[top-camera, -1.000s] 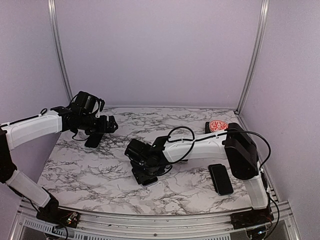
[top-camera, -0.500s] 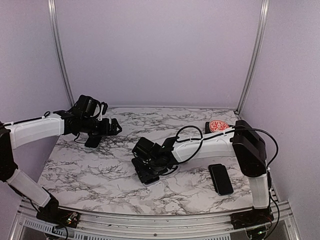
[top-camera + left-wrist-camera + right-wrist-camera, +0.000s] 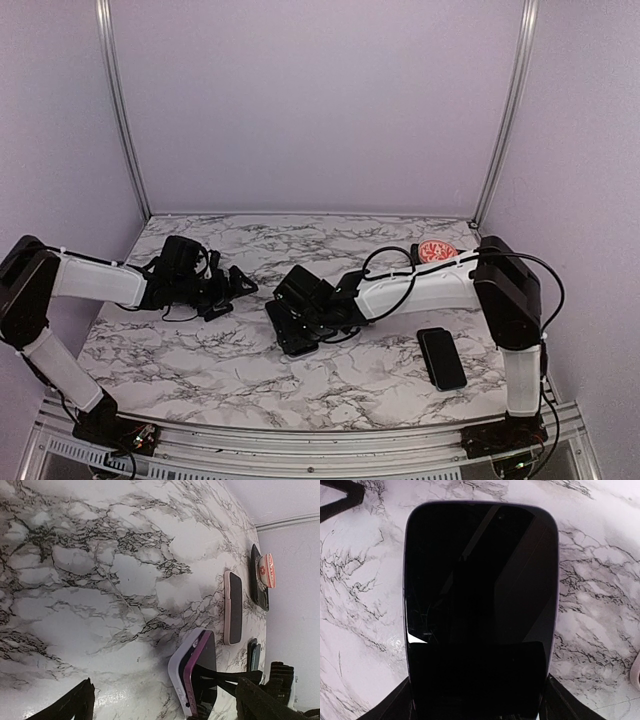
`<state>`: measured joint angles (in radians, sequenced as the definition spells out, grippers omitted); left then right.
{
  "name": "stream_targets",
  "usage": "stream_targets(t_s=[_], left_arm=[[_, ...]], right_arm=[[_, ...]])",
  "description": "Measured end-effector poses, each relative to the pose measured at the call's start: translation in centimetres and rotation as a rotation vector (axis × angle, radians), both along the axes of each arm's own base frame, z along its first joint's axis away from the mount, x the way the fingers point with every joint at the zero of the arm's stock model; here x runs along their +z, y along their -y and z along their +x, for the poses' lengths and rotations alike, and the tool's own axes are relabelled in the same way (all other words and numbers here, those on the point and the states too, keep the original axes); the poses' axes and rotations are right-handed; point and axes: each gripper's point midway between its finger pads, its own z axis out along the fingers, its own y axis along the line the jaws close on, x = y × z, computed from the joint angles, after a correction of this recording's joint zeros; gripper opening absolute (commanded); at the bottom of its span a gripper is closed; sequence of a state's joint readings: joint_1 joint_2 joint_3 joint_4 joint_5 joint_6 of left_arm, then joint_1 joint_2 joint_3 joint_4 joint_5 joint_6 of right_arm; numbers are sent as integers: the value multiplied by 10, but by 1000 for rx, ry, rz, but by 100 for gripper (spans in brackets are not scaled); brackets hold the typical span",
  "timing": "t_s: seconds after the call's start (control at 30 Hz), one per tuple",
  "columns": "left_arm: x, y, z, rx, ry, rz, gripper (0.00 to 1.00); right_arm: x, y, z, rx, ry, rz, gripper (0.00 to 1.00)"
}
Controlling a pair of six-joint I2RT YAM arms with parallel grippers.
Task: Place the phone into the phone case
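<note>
- Booth of lavender walls; as working surface, a white table veined in black like marble.
- Reaching from the right base across to mid-table: the right claw, clenched on the phone across its width, one finger against each long edge near the lower end.
- Low over the table's left half: the left claw, released and wide, nothing between its fingers.
- Key relation: phone just to the right of the left claw, near but apart, and already inside the right one; long axis straight out from the right claw, pointing roughly toward the far-left of the table. Right arm nearer by far, in fact in contact.
- In the left wrist view, tilted rather than flat: one end down by the table, the other raised in the grip.
- Look of the phone: glossy black slab with rounded corners, purple along the edge, screen dark, faint hairline scratches low on the left of the glass.
- Hugging its underside, a white shell, probably the case; hard to tell whether fully seated or only partly on.
- Well apart on the right: a second dark slab with a pale rim, flat on the table.
- Smallest, at the far right corner: a red-and-white round grip on a black backing.
</note>
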<state>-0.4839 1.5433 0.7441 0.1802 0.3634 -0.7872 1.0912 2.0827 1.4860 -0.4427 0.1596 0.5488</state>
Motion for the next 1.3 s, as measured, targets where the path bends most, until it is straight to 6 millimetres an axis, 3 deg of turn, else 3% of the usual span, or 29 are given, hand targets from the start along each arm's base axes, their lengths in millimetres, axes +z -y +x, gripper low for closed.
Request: stream_targets(t_s=[0.1, 0.2, 0.33, 0.57, 0.67, 0.9, 1.0, 1.07, 1.1, 1.13, 1.2, 1.23, 1.3], left_arm=[[-14, 12, -4, 10, -37, -42, 99], [-2, 32, -6, -18, 0, -99, 99], [22, 56, -7, -55, 68, -185, 98], [36, 60, -2, -39, 94, -239, 88], [41, 63, -1, -50, 114, -240, 73], [66, 77, 1, -85, 176, -273, 2], [71, 79, 2, -90, 186, -280, 0], [73, 80, 2, -91, 190, -281, 0], [74, 80, 2, -94, 193, -281, 0], [75, 81, 2, -97, 197, -282, 0], [78, 84, 1, -110, 212, -280, 0], [80, 85, 1, -117, 223, -279, 0], [87, 88, -1, -160, 267, -266, 0]], right_arm=[[0, 1, 2, -5, 13, 8, 5], [7, -2, 7, -4, 40, 27, 5], [29, -9, 13, 5, 92, 74, 4], [82, -15, 21, 23, 204, 186, 4], [94, -19, 23, 33, 234, 215, 4], [96, -21, 25, 44, 250, 220, 3], [102, -20, 27, 38, 269, 232, 4], [105, -18, 27, 37, 288, 232, 12], [106, -17, 27, 37, 293, 235, 24], [107, -16, 27, 38, 297, 235, 40], [109, -13, 25, 42, 306, 238, 82], [110, -12, 25, 46, 312, 241, 97], [115, -8, 20, 77, 327, 250, 99]])
